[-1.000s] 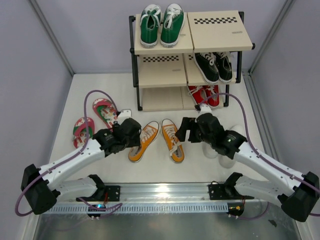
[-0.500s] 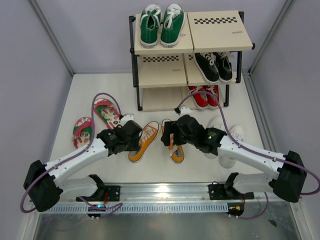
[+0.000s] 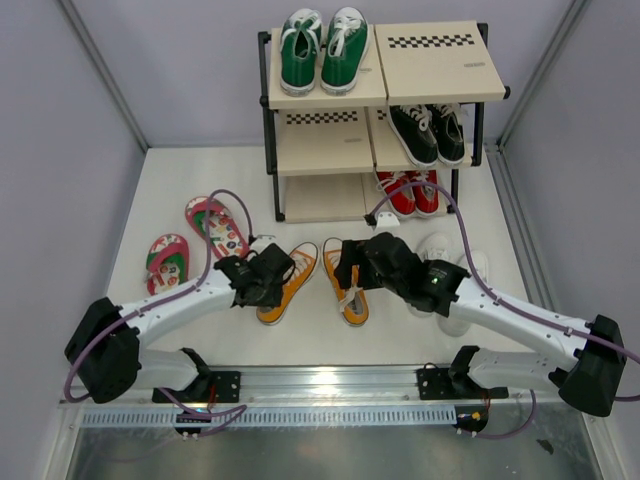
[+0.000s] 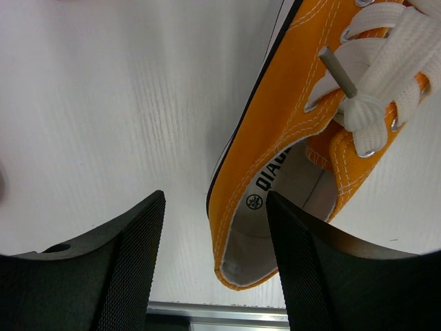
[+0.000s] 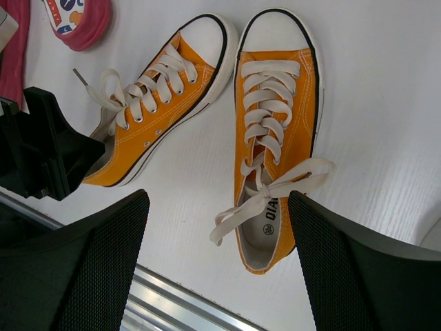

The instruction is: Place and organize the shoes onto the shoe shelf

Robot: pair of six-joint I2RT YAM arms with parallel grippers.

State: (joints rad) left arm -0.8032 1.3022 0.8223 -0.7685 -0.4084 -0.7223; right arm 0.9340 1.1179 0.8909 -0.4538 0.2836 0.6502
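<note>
Orange sneaker heel (image 4: 241, 269) sits between left tool (image 4: 213, 200) fingers, released; right tool (image 5: 219, 200) released above other orange sneaker (image 5: 275, 138).

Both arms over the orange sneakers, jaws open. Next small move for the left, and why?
Probably ease the left gripper down and close on the left orange sneaker at its heel wall: its open fingers straddle that wall, one over the table, one over the shoe opening.

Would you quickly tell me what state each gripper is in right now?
Left gripper: open, holding nothing; one orange sneaker's heel edge shows between its jaws.
Right gripper: open, holding nothing, over the other orange sneaker.
</note>
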